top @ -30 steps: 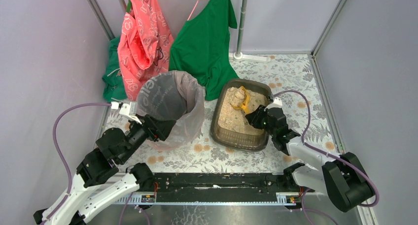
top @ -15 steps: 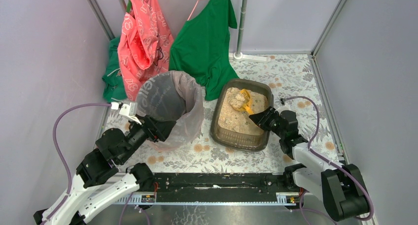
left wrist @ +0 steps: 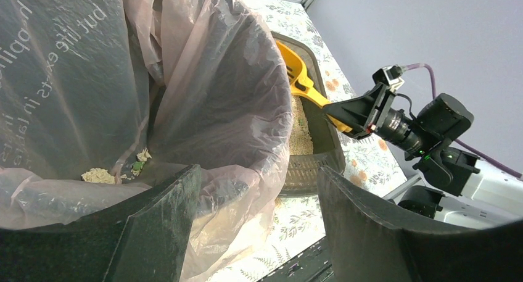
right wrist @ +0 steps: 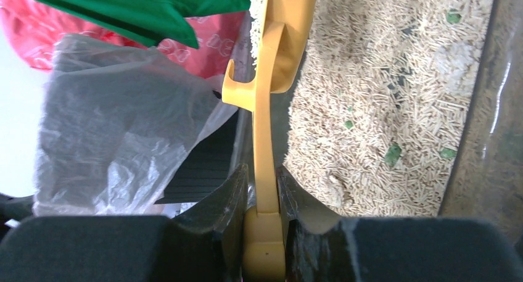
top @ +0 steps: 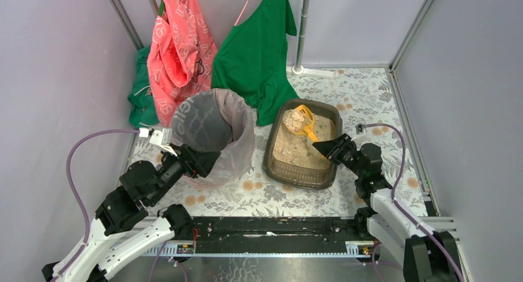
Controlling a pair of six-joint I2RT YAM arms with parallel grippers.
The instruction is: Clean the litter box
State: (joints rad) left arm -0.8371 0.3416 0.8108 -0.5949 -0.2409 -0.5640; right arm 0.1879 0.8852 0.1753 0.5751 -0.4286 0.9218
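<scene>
The litter box point(top: 300, 173), a dark tray of beige litter, sits right of centre on the floral mat; its litter with green flecks point(right wrist: 395, 97) fills most of the right half of the right wrist view. My right gripper point(top: 325, 148) is shut on the handle of a yellow scoop point(top: 306, 125), which is held over the box's far end with a pale clump point(top: 294, 118) in it. The handle point(right wrist: 264, 128) runs straight out from between the jaws of that gripper point(right wrist: 264, 184). My left gripper point(top: 207, 160) stands open astride the near rim of the bag-lined bin point(top: 213, 132), the liner point(left wrist: 247, 171) between its jaws.
A green shirt point(top: 256, 47) and a pink garment point(top: 179, 47) hang at the back, the shirt's hem reaching the box's far-left corner. A metal pole point(top: 301, 29) stands behind the box. Bits of litter point(left wrist: 97, 174) lie in the bin. Purple walls close in on both sides.
The right gripper has drawn back to the right and raised the scoop out of the litter with a clump in it. The left arm has not moved.
</scene>
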